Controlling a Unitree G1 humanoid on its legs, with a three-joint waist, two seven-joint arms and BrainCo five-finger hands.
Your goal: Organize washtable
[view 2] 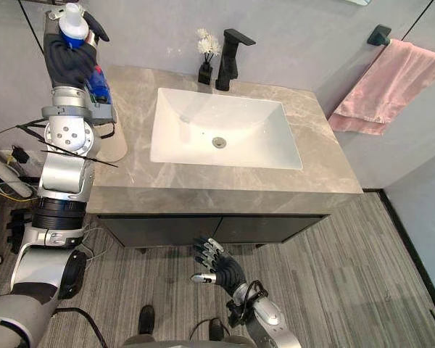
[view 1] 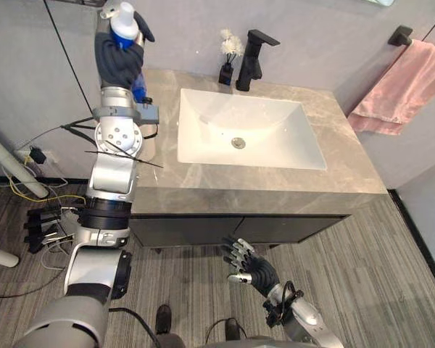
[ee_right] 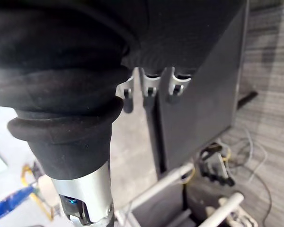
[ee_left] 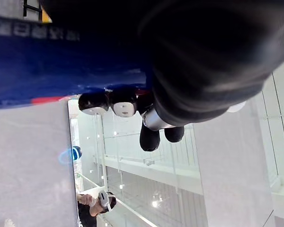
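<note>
**Raised bottle could slip or knock the vase**

The left hand (view 1: 116, 61) is curled round a blue bottle (view 1: 123, 30), high above the back left corner of the desk (view 1: 275, 185). A loose grip would drop it onto the stone or into the sink (view 1: 239, 123). A wide swing could topple the vase (view 1: 227, 69) beside the faucet (view 1: 252, 58). The right hand (view 1: 246, 264) hangs low, fingers relaxed and empty.

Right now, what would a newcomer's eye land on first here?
The left robot hand, raised at the far-left corner of the counter, is curled round a blue bottle with a white cap. Behind the white sink stands a black faucet, and a pink towel hangs on the wall rail at the right. The right robot hand hangs open, low before the cabinet.
</note>
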